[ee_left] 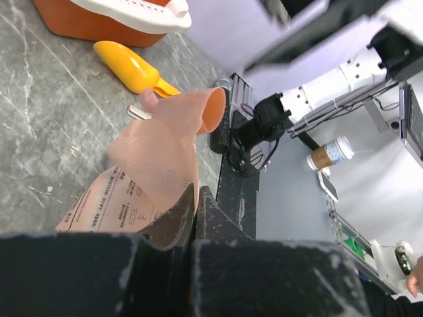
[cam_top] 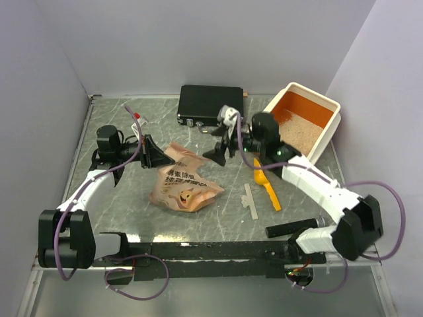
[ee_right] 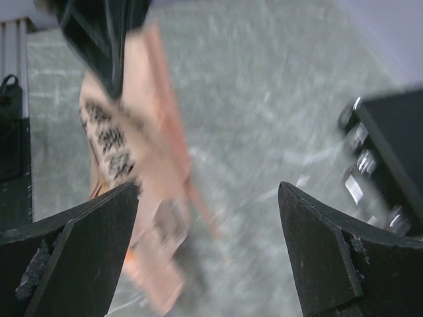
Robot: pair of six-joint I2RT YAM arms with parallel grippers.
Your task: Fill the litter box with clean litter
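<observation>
Top external view: the litter box (cam_top: 328, 135) sits angled in the far right corner. A shallow layer of clean litter (cam_top: 301, 137) covers its orange floor, so I judge the filling only partly done. The left gripper (cam_top: 158, 158) meets the upper-left corner of the crumpled paper bag (cam_top: 186, 183), which lies mid-table. The right gripper (cam_top: 221, 153) hangs just off the bag's far right side, spread and empty. A yellow scoop (cam_top: 268, 188) lies beside the box, and a black case (cam_top: 208, 104) sits at the far edge.

Left wrist view: the jaws are pinched closed on the bag's edge, holding a fold up off the table (probably to present the mouth to the other arm).

Right wrist view: it is blurred, but both fingers (ee_right: 73, 264) stand wide apart with the bag's edge and table between them. They face the bag, with the case to the right. A second grip on the bag looks needed before any pouring.
</observation>
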